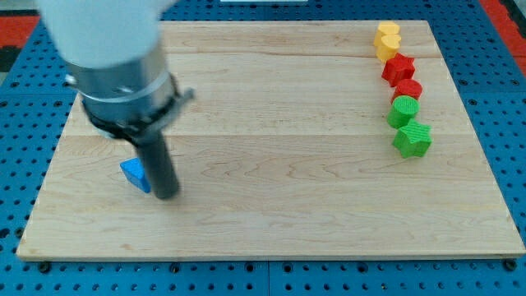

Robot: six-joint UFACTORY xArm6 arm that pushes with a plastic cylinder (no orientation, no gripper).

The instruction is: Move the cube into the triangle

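My tip point(167, 195) rested on the counter point(271, 164) near its left side, a plain rod with nothing to clamp; the blue triangle point(136, 174) touched its left; no cube showed; yellow point(388, 39), red point(399, 67) and green point(412, 139) blocks lined the far right.

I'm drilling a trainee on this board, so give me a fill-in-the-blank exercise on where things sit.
1. My tip sits just to the view's ___ of the blue block.
2. The column of blocks at the view's right is topped by the ___ hexagon.
3. The green star is the ___ block of that column.

Missing words: right; yellow; bottom
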